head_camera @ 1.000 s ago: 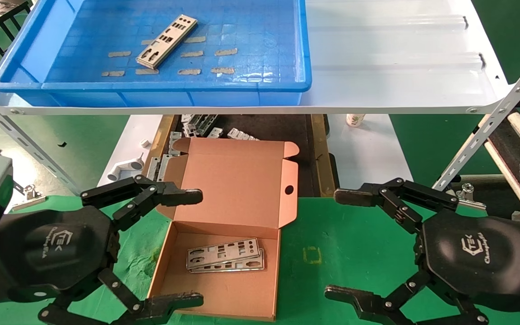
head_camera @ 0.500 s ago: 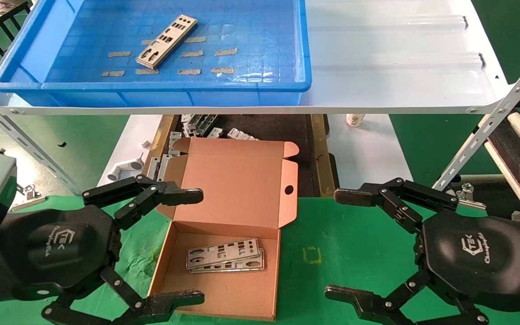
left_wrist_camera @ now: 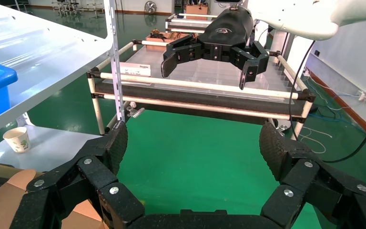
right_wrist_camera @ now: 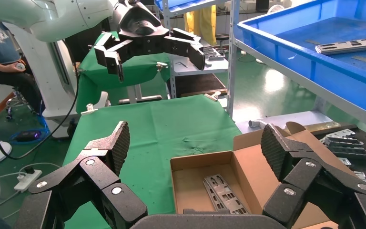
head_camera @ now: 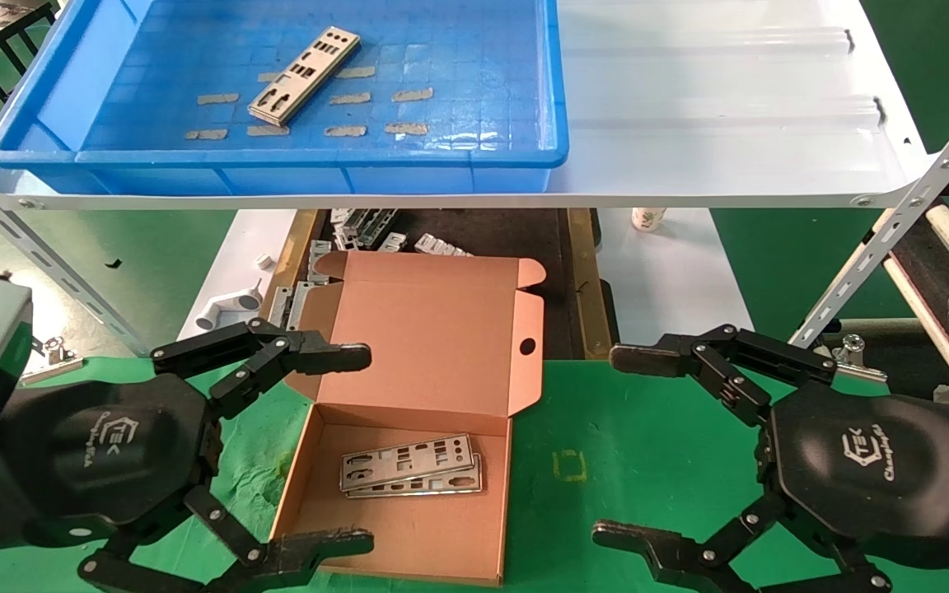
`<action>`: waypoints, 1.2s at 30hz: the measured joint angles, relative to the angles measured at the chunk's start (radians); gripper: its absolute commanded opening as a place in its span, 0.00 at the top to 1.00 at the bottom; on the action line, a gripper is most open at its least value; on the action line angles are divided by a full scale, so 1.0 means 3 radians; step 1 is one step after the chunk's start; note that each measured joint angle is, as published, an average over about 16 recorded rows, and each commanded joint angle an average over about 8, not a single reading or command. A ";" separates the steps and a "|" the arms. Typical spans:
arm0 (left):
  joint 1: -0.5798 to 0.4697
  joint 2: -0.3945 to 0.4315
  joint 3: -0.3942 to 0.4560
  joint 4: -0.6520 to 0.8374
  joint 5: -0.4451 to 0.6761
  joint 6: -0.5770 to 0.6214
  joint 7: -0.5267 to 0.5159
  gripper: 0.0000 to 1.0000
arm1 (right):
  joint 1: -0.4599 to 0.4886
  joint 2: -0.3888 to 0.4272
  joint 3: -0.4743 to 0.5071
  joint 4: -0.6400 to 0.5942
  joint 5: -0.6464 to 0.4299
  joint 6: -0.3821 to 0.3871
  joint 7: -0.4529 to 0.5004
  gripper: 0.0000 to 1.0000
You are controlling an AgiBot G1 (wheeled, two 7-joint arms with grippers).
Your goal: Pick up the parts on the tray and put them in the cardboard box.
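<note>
Left pincer [head_camera: 359, 449]: spread wide and holding nothing, low over the green table [head_camera: 647, 461], its 2 fingers on either side of the near-left part of the box.
Right pincer [head_camera: 619, 449]: also spread wide and holding nothing, over bare green cloth to the right of the box, well apart from it.
Box [head_camera: 433, 527]: brown cardboard, lid hinged open and standing up at the far side.
Parts in box [head_camera: 409, 466]: 2 thin silver punched plates, 1 lying partly on the other.
Part left to move [head_camera: 304, 75]: 1 silver plate lying slantwise on the floor of the blue tray [head_camera: 277, 156], among scraps of tan tape.
Tray position: on the white shelf [head_camera: 730, 107], above and beyond the box.
Progress (a judgement): 2 plates packed, 1 to go.
Risks: the plate lies flat, so fingertips may slide over it or snag the tape; the tray's raised rim and the shelf edge stand in the reach path; a low swing of the left pincer could knock the open lid.
</note>
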 measured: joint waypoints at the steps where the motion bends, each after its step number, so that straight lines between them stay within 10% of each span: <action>1: 0.0000 0.0000 0.0000 0.0000 0.0000 0.0000 0.0000 0.00 | 0.0000 0.0000 0.0000 0.0000 0.0000 0.0000 0.0000 0.00; 36: -0.0003 0.0002 0.0003 0.0004 0.0003 0.0000 0.0003 0.00 | 0.0000 0.0000 0.0000 0.0000 0.0000 0.0000 0.0000 0.00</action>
